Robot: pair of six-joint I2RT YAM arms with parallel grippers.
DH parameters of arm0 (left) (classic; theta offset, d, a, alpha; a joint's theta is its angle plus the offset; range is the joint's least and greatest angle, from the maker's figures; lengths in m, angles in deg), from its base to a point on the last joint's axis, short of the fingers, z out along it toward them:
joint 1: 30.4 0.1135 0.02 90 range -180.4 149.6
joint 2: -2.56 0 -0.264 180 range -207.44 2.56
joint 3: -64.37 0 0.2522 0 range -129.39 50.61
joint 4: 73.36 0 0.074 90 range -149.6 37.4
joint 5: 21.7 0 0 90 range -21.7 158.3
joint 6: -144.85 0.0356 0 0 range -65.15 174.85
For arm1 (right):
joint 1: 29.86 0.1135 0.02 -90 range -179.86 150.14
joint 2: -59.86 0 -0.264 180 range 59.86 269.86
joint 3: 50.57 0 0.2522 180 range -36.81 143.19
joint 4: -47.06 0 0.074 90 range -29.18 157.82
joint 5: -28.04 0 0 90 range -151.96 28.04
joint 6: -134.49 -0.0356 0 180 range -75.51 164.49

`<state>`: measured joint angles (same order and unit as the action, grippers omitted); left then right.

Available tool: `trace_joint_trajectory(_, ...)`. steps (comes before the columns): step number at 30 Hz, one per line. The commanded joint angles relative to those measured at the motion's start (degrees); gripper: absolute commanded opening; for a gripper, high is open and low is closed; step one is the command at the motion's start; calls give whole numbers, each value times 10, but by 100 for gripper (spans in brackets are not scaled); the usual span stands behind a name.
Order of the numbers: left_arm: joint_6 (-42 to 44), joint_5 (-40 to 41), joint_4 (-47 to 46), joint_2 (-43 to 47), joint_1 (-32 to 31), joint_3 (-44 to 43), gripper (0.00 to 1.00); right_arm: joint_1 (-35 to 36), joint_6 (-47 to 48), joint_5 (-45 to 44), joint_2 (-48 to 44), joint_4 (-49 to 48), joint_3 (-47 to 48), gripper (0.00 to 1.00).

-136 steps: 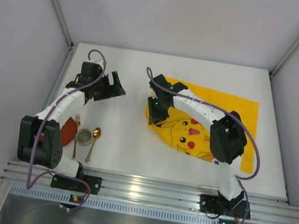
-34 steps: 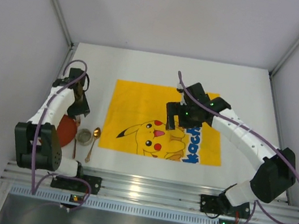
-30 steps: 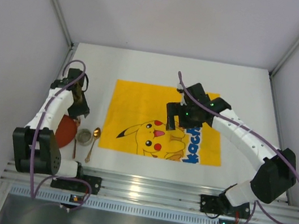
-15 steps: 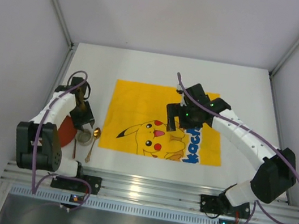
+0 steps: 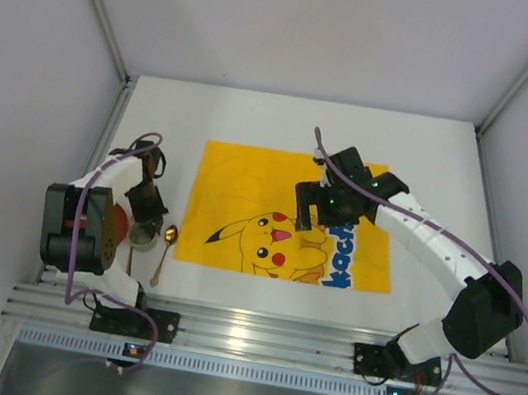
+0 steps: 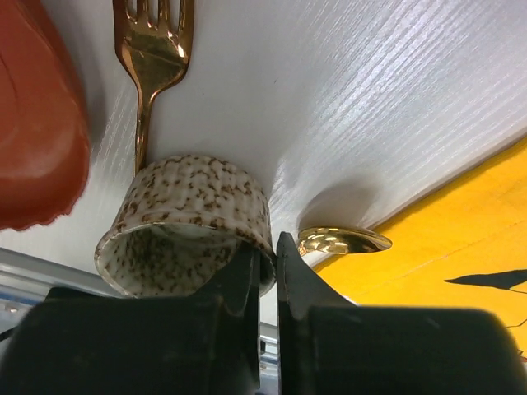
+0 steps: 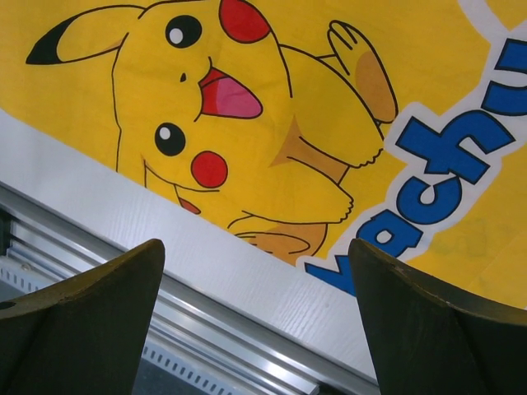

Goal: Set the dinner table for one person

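Note:
On the white dinner table (image 5: 257, 120) a yellow Pikachu mat (image 5: 248, 170) lies flat. At the table's left a speckled ceramic cup (image 6: 189, 206) stands with a gold fork (image 6: 152, 49), a gold spoon (image 6: 342, 240) and a red plate (image 6: 37, 140) around it. My left gripper (image 6: 268, 251) is shut on the cup's rim, one finger inside the wall and one outside; from above it (image 5: 147, 221) covers much of the cup. My right gripper (image 5: 301, 216) hangs open over the mat's Pikachu print, its fingers (image 7: 99, 313) wide apart with nothing between them.
A ribbed aluminium rail (image 5: 251, 335) runs along the near edge of the table. Grey walls close in the left, right and back. The left arm's elbow (image 5: 76, 227) hides part of the red plate (image 5: 118, 224). The spoon (image 5: 167, 242) lies just left of the mat's corner.
The left gripper came down toward the near edge, onto the cup, and closed on its rim. The right arm rose, moved sideways and opened its gripper over the mat. Earlier, the mat lay askew.

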<state>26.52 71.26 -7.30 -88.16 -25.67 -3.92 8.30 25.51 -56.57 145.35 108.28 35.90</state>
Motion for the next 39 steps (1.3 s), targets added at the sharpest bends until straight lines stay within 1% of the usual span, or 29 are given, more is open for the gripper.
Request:
trace_joint_trajectory(1,10,-3,-23,-24,-1,-12,0,-13,12,-8,-22,-13,3,94)
trace_joint_trajectory(4,15,-15,-7,-19,-2,-49,0,-13,16,6,-23,-13,20,94)
trace_joint_trajectory(6,9,-26,12,-14,-4,-94,0,-13,17,24,-23,-26,30,95)
trace_joint_trajectory(7,-2,-69,16,-14,-6,-110,0,-13,15,45,-21,-46,38,95)
trace_joint_trajectory(9,-24,-104,17,-18,-16,-161,0,-12,0,76,-9,-69,50,95)
trace_joint_trajectory(10,-55,-145,14,-26,-18,-177,0,-11,-9,88,0,-89,70,95)
trace_joint_trajectory(12,-80,-205,-31,-33,-35,-210,0,-11,-37,114,40,-106,98,95)
trace_joint_trajectory(13,-108,-237,-46,-41,-44,-221,0,-11,-46,140,52,-122,128,95)
trace_joint_trajectory(14,-121,-246,-58,-46,-70,-246,0,-11,-68,152,66,-132,142,95)
trace_joint_trajectory(15,-136,-250,-83,-62,-83,-281,0,-11,-80,175,91,-152,167,95)
trace_joint_trajectory(18,-156,-262,-86,-96,-134,-342,0,-10,-123,216,135,-188,198,95)
trace_joint_trajectory(19,-172,-270,-86,-124,-145,-380,0,-10,-129,219,144,-205,215,95)
trace_joint_trajectory(20,-181,-290,-89,-134,-165,-397,0,-10,-139,220,163,-210,223,95)
trace_joint_trajectory(22,-212,-311,-116,-156,-183,-429,0,-10,-143,211,179,-217,244,95)
trace_joint_trajectory(23,-223,-319,-128,-160,-196,-436,0,-11,-145,205,186,-217,250,95)
trace_joint_trajectory(26,-274,-358,-189,-163,-209,-437,0,-13,-148,180,208,-219,263,93)
trace_joint_trajectory(27,-291,-377,-199,-163,-210,-437,0,-14,-147,165,209,-221,263,92)
trace_joint_trajectory(32,-310,-409,-225,-156,-211,-438,0,-19,-140,118,190,-217,249,88)
trace_joint_trajectory(34,-313,-419,-227,-154,-211,-438,0,-19,-136,85,184,-208,243,87)
trace_joint_trajectory(39,-332,-452,-240,-154,-211,-428,0,-20,-127,39,169,-200,229,85)
